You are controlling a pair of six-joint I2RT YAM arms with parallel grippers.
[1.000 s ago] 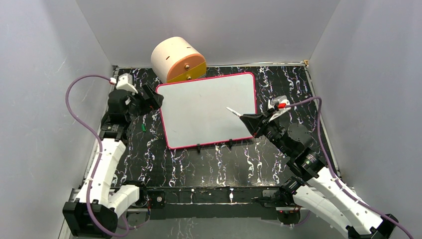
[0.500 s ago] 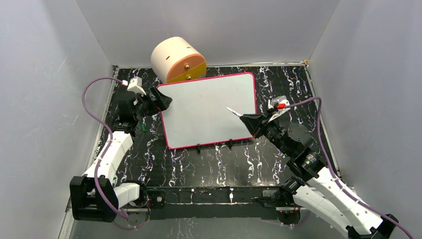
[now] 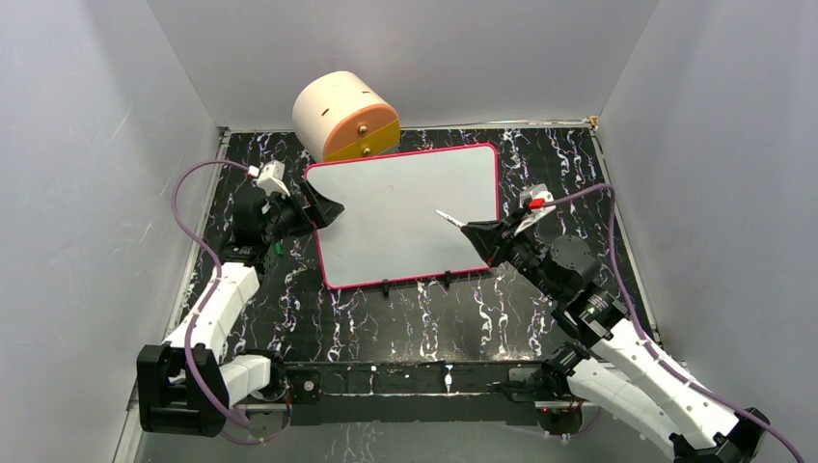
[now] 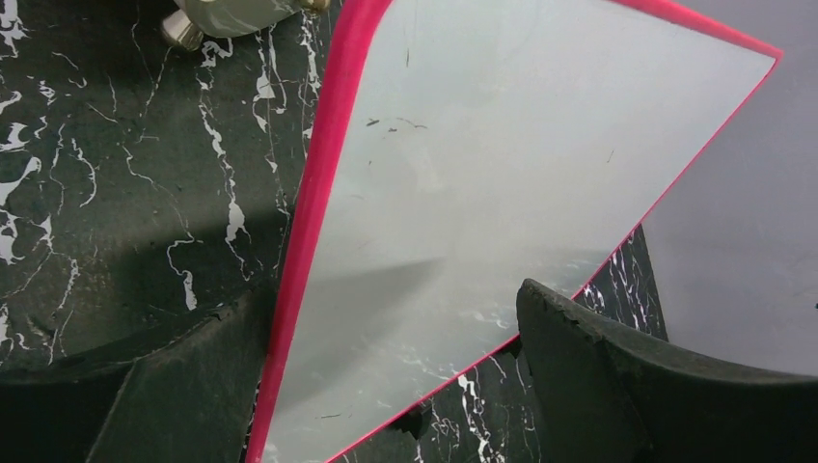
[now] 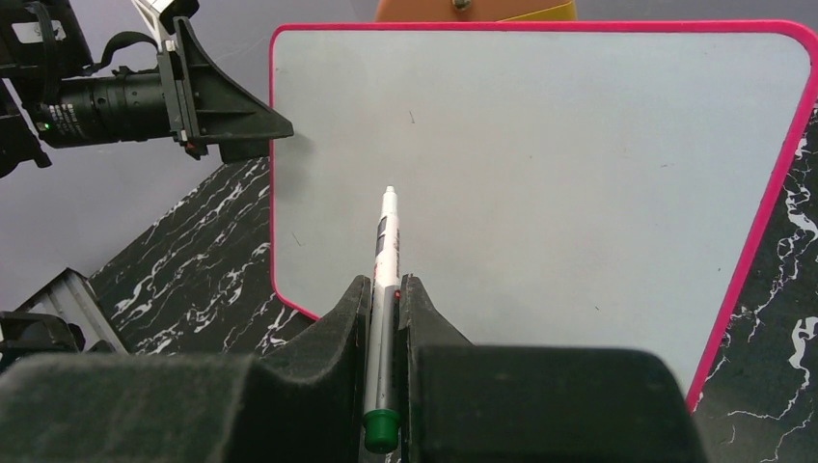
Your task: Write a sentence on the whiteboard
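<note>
The left end effector is released, its two dark fingers spread wide. In the left wrist view the red-pink rim of the large flat white whiteboard runs up between those fingers, one finger over the board face and the other over the black white-veined marble-pattern bench. I judge its job is to pin that edge, so it should press down on or close over the rim before any stroke begins. Otherwise the board is likely to slide under the writing pressure.

The whiteboard stands propped at a tilt between the two end effectors, directly ahead of both. Its face is bare apart from a few faint scuffs, and none of the sentence is on it yet. Beyond its far edge sits a cream and orange cylindrical drum, clear of the writing area.

The right end effector is clenched on a slim white marker with a green rear cap. The marker juts straight out ahead of the fingers, its tip over the middle of the board. Whether the tip touches the surface I cannot tell.

For a readable line, the tip should go well forward and across toward the left end effector's side to start. It should then lower gently, with light, even contact and the marker angle constant.
</note>
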